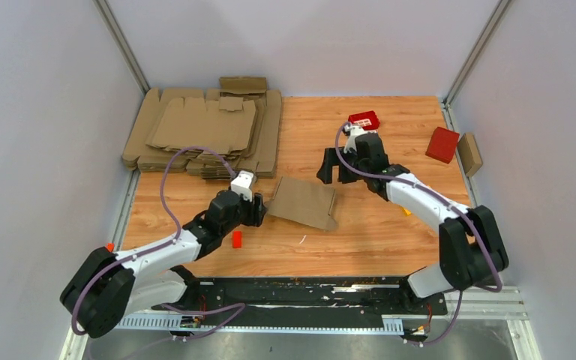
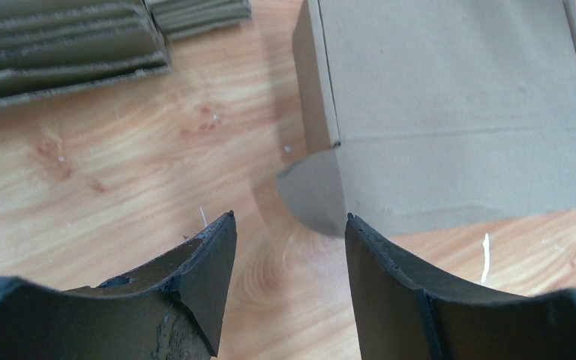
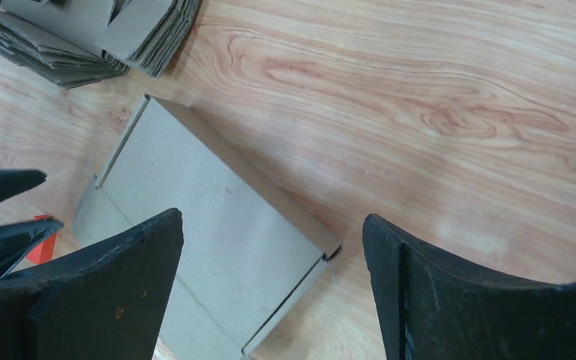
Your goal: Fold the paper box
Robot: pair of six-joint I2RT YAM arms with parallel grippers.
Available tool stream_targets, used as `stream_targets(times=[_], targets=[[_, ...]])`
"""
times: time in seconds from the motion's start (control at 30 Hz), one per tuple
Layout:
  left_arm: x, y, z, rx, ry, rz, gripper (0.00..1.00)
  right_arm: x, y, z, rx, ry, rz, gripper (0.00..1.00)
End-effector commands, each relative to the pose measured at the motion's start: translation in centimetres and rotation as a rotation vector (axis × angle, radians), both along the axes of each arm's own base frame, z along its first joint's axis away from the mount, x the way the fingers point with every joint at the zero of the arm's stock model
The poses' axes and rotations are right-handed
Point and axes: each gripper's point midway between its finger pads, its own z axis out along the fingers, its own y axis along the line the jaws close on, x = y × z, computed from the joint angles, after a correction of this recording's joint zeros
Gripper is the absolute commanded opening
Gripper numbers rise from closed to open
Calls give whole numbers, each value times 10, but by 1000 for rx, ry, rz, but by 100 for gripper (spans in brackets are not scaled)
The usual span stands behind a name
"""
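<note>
The paper box [image 1: 304, 202] is a plain brown cardboard piece lying low on the wooden table's middle. In the left wrist view the paper box [image 2: 450, 112] shows a side flap folded up and a rounded tab pointing toward me. My left gripper [image 1: 262, 211] sits at its left edge. The left gripper [image 2: 289, 221] is open and the tab lies just beyond its tips, untouched. My right gripper [image 1: 335, 172] hovers above the box's far right corner. The right gripper [image 3: 270, 225] is wide open, with the paper box [image 3: 210, 240] below and nothing held.
A pile of flat cardboard blanks [image 1: 202, 131] fills the back left. Two small red boxes [image 1: 364, 120] [image 1: 442, 144] and a small brown box [image 1: 469, 154] stand at the back right. A small red item [image 1: 236, 239] lies by the left arm. Walls close three sides.
</note>
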Motion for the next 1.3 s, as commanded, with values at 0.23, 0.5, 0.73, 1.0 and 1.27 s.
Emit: stream_targets(times=[0.23, 0.5, 0.73, 1.0, 1.27], targets=[[-34, -19, 10, -192, 17, -134, 62, 2, 38, -56, 62, 195, 166, 71], [-55, -31, -4, -268, 132, -187, 61, -21, 38, -72, 287, 338, 166, 48], [-66, -35, -4, -370, 179, -177, 58, -22, 26, -103, 425, 454, 97, 33], [-63, -33, -15, -361, 199, -145, 57, -17, 14, -112, 467, 486, 34, 25], [-36, -54, -22, -389, 267, -86, 52, -10, -5, -118, 423, 466, -28, 24]])
